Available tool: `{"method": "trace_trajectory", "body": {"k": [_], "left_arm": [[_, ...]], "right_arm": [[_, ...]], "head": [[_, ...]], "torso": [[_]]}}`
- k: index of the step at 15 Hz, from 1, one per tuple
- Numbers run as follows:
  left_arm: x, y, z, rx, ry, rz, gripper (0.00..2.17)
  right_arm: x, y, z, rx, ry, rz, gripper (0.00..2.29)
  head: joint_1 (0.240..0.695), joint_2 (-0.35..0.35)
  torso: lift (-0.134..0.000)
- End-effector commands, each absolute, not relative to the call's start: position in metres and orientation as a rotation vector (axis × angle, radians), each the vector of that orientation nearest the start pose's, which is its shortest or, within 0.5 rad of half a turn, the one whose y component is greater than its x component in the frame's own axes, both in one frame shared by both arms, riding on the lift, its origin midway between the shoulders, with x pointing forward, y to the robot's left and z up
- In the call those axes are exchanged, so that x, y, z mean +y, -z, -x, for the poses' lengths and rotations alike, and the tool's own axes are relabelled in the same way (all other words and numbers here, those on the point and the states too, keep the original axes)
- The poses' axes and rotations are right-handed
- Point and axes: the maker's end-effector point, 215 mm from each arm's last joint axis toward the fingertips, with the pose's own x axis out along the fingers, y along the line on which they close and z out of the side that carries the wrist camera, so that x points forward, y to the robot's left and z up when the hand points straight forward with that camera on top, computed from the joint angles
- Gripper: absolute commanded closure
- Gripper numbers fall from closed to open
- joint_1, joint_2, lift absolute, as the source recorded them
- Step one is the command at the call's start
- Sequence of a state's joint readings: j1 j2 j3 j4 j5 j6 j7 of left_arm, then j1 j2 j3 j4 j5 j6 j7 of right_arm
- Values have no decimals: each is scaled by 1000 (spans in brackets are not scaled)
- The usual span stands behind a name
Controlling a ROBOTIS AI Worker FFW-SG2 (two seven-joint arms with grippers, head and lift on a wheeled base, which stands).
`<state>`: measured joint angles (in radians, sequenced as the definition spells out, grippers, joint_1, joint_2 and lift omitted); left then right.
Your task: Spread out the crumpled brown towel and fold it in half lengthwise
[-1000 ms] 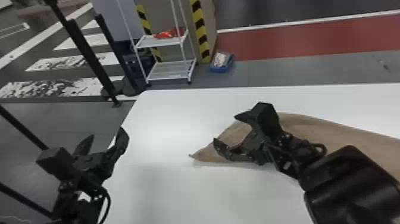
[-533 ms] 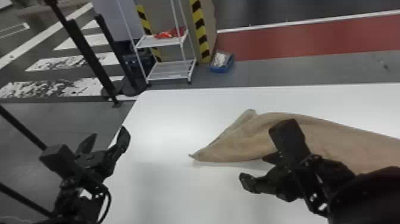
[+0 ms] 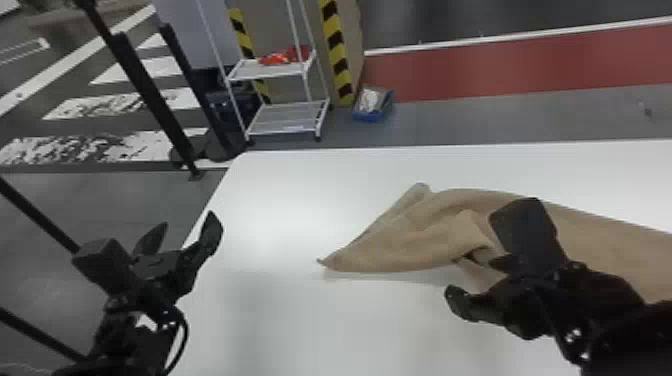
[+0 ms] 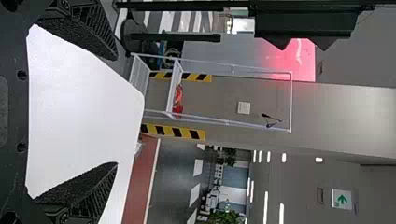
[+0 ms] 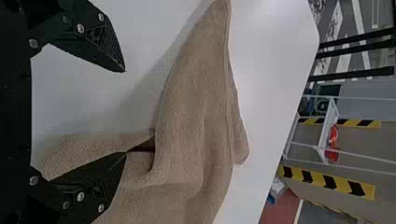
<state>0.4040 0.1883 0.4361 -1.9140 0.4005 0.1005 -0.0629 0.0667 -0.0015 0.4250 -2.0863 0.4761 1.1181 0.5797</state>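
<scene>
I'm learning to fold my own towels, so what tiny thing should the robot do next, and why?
Maybe ease the right gripper a little farther onto the brown towel, so a fold comes between its fingers. They look open, one beside a raised fold and the other over the white table, so closing now might miss the cloth.

The white table (image 3: 280, 200) is brightly lit, with a washed-out glare left of the brown towel (image 3: 410, 245) and a soft grey shadow along the towel's near edge. In the left wrist view, ceiling lights (image 4: 266, 205) shine far off and a red glow tints a pale panel (image 4: 299, 60).
</scene>
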Motion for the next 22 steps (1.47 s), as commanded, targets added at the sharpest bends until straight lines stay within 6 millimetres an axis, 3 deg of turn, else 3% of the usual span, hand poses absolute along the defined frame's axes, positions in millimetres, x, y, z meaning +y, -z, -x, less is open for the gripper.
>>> {"method": "trace_trajectory", "body": {"k": [1,6,11,14,15,16,17,19,22], "left_arm": [[481,332,-446,52,-265,84,80],[479,337,-447,58,-263,93,83],[479,338,-447,60,-265,95,83],[480,340,-446,62,-269,98,83],[480,340,-446,62,-269,98,83],[480,341,-447,62,-269,99,83],[480,341,-447,62,-269,99,83],[480,341,-447,62,-269,99,83],[480,341,-447,62,-269,99,83]], "right_arm": [[-36,417,-458,690,-580,300,292],[-55,442,-456,771,-537,316,323],[-46,445,-443,795,-577,283,552],[-40,441,-440,790,-602,267,1274],[-34,436,-437,781,-624,246,1420],[-29,426,-438,758,-648,213,1420],[-18,408,-438,714,-701,170,1420],[-15,372,-450,617,-734,135,1420],[-32,325,-474,489,-718,93,1420]], "head": [[695,350],[695,350],[695,350],[695,350],[695,350],[695,350],[695,350],[695,350],[695,350]], "torso": [[-125],[-125],[-125],[-125],[-125],[-125],[-125],[-125],[-125]]}}
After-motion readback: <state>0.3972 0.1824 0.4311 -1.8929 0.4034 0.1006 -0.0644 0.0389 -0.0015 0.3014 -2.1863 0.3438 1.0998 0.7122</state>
